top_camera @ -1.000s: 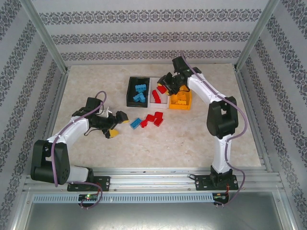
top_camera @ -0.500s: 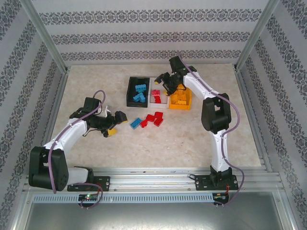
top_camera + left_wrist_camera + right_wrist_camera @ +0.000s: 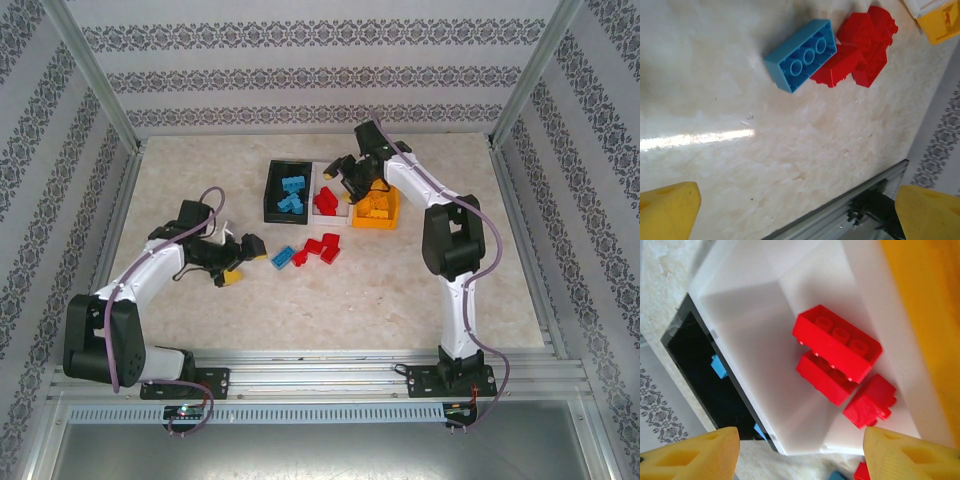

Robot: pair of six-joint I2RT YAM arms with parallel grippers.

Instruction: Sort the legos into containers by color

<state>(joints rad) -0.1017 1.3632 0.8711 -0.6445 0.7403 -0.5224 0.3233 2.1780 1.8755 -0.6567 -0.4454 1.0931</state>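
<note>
Pale marbled tabletop [image 3: 330, 310] sits between patterned walls. The left claw [image 3: 243, 260] hovers low over bare table, its yellow fingertips [image 3: 667, 210] spread wide with nothing between them. Just ahead of it lies a loose blue brick [image 3: 802, 54], hollow side up. The loose red bricks [image 3: 860, 50] huddle right against that brick's far side. Beyond them, farther from the claw, peeks a corner of the yellow bin [image 3: 940, 22].

The right claw [image 3: 345, 180] hangs over the white bin [image 3: 755, 305], its fingers apart and gripping nothing. Directly beneath it, three sorted red bricks [image 3: 837, 342] lie close together on the bin floor. The black bin [image 3: 705, 375] stands against the white bin on the side nearer the left claw and holds blue bricks [image 3: 291, 192]. On the right claw's other side, the yellow bin touches the white one and holds yellow bricks [image 3: 375, 208].
</note>
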